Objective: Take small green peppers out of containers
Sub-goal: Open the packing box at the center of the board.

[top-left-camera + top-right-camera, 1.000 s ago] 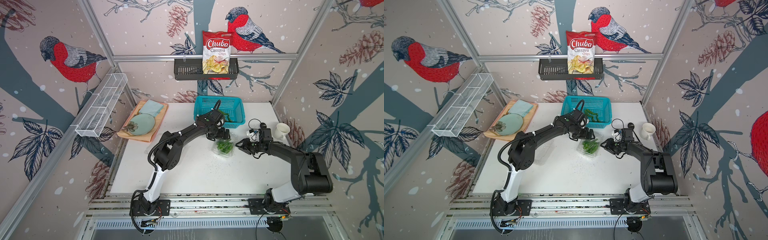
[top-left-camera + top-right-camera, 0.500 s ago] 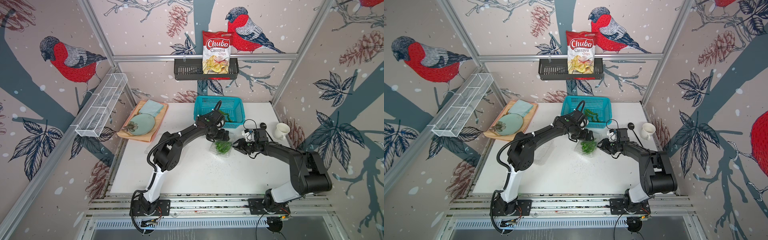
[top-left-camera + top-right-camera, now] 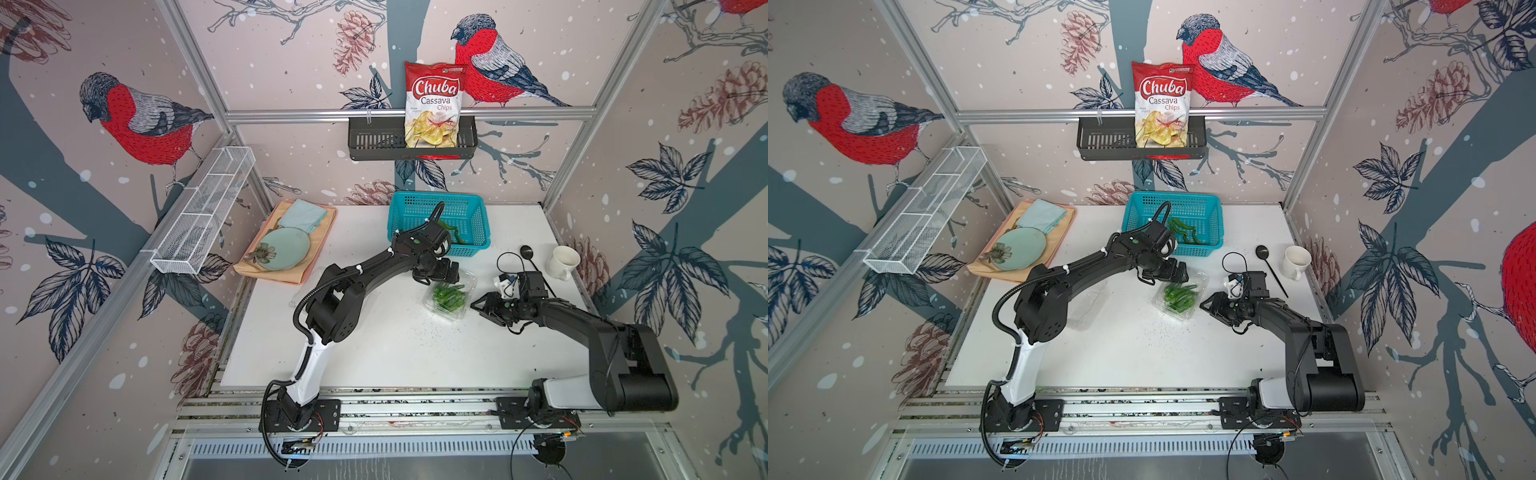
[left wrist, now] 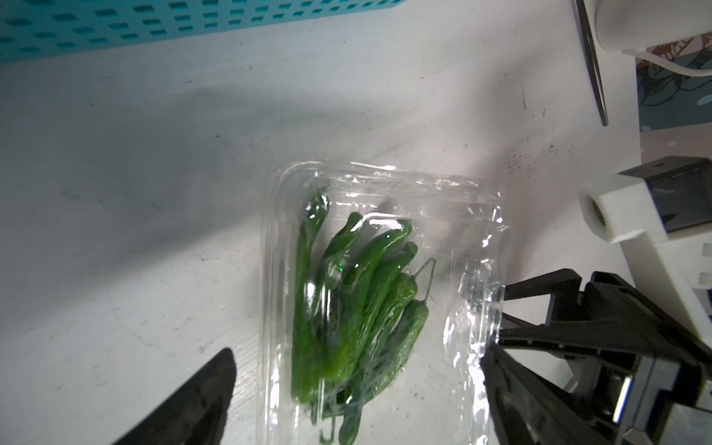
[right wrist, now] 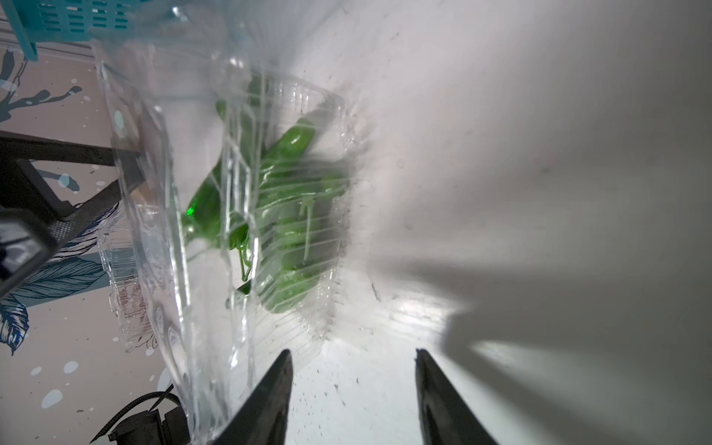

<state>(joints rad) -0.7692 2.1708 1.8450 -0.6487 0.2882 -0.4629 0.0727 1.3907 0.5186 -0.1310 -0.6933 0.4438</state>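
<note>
1. Edging across the white table since a second ago, the right gripper reaches the clamshell container's edge, jaws parted.
2. Left gripper hangs over the same box, fingers spread wide to either side.
3. Turquoise basket stands just behind, loose peppers inside.
4. Small green peppers lie bunched inside the clear container, between both grippers, stems pointing different ways.

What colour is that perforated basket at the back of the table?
Turquoise. The basket shows best in a top view.
</note>
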